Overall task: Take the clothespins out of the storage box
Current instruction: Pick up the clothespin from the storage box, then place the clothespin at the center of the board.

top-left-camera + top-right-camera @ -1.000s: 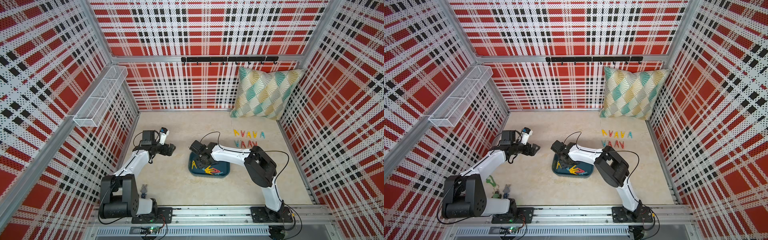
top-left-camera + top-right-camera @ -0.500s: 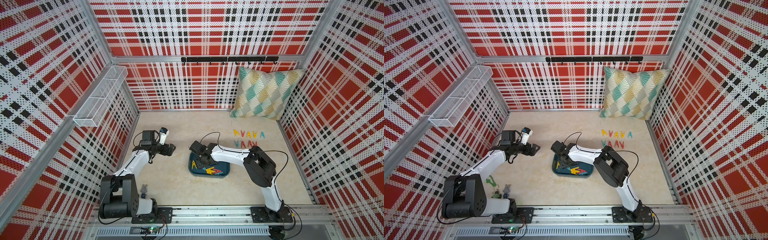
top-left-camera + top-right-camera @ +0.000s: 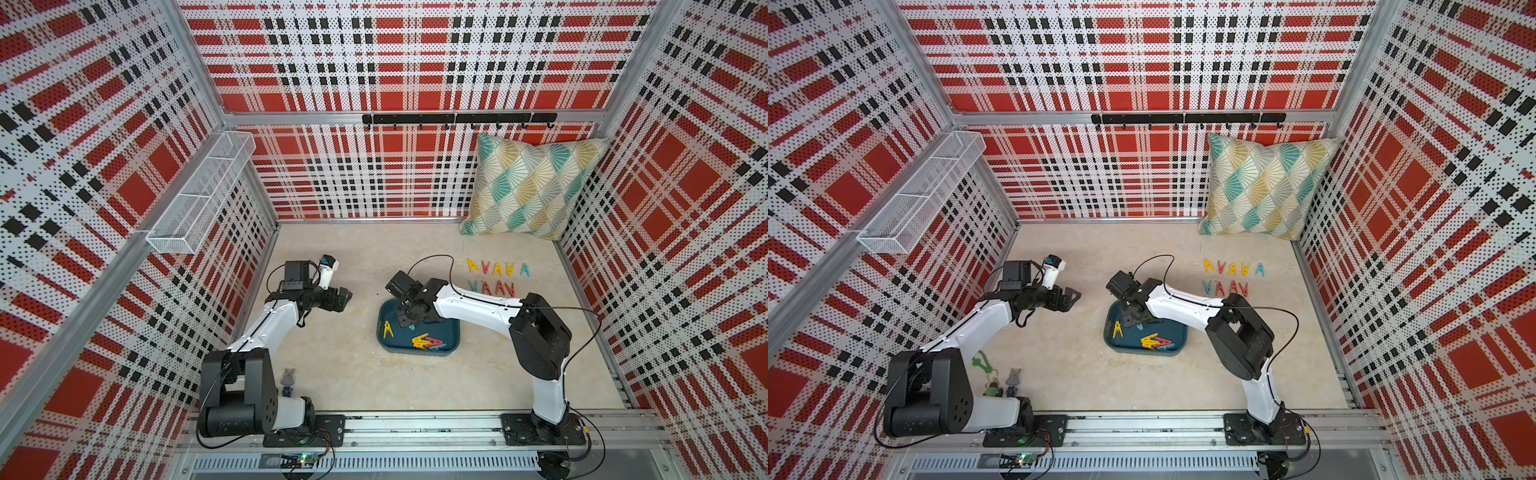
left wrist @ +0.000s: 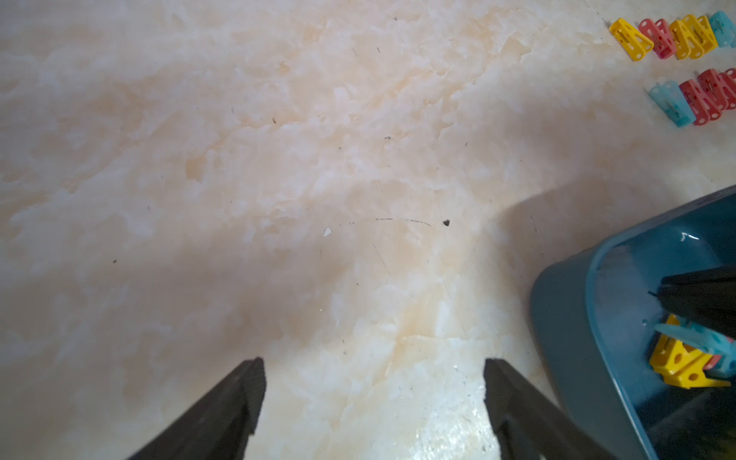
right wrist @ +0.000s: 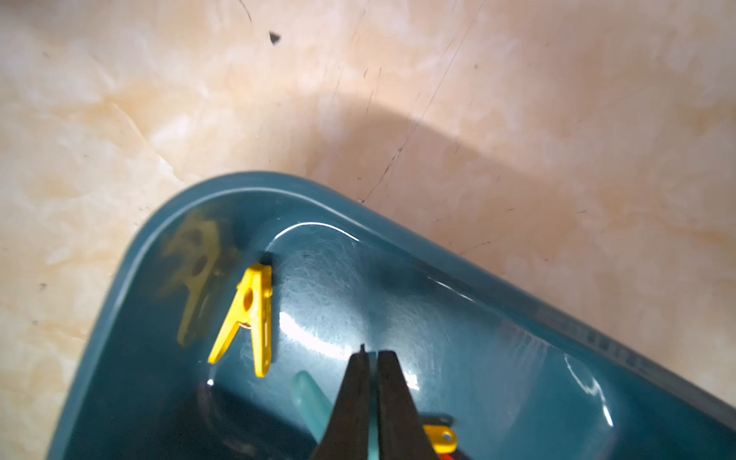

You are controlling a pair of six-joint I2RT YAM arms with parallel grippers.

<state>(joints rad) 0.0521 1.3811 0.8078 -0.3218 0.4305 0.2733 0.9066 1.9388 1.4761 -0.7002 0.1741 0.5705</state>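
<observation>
Light blue clothespin is already off the storage box floor, pinched in the right gripper: jaws all but together w/ only a sliver of blue plastic btw them, so it's clamped on that pin. Step in hand, as I read it: grasp made, lift-out already under way. Also in the box: a lone yellow clothespin nr a rounded corner, just beside the gripper, & a small heap of yellow/red pins toward the box's near side. Two rows of pins lie on the table beyond the box, toward the cushion

Next move prob calls for a further straight rise first so the hanging pin clears the box wall, then a carry across to the rows; the row nearer the box looks shorter. Grip is thin, so the pin could twist or slip

Room: open tabletop all round the box, and its wall is the only edge in the way. Left gripper hovers over bare table beside the box, jaws wide, holding nothing, clear of the carry path. Wire mesh basket is up on the side wall, no concern
</observation>
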